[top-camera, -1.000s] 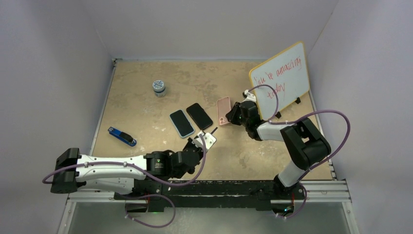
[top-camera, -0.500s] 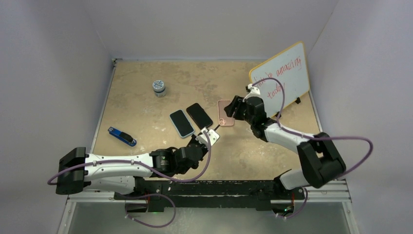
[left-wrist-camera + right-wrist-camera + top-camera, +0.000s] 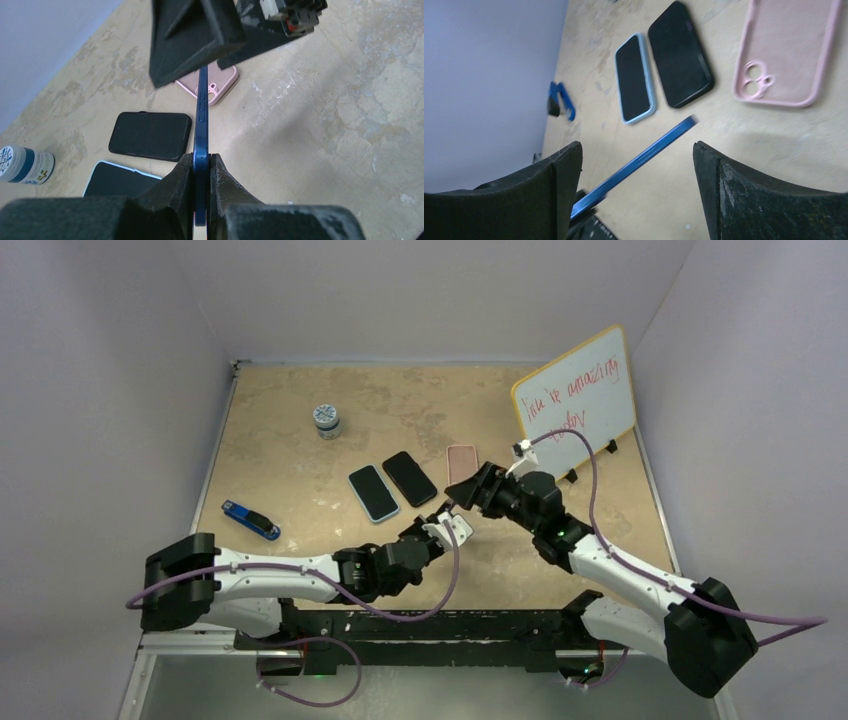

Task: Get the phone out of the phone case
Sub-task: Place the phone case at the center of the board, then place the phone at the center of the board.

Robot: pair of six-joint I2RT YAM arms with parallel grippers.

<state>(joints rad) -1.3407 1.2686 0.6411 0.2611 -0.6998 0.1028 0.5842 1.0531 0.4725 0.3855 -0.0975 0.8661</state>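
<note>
Blue phone [image 3: 201,125] bare, edge-on, aloft, clamped in my left gripper [image 3: 201,167]. Pink case [image 3: 784,55] empty, lying flat, hollow side up, beyond phone's far end

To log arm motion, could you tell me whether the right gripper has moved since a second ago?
Yes. From beside the pink rectangular phone case, the right gripper moved toward the near edge, now open around the blue phone held by the left gripper.

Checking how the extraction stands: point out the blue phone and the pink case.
blue phone [image 3: 201,132], left wrist view, on its side edge.
pink case [image 3: 783,50], right wrist view, on its flat middle panel.
</note>
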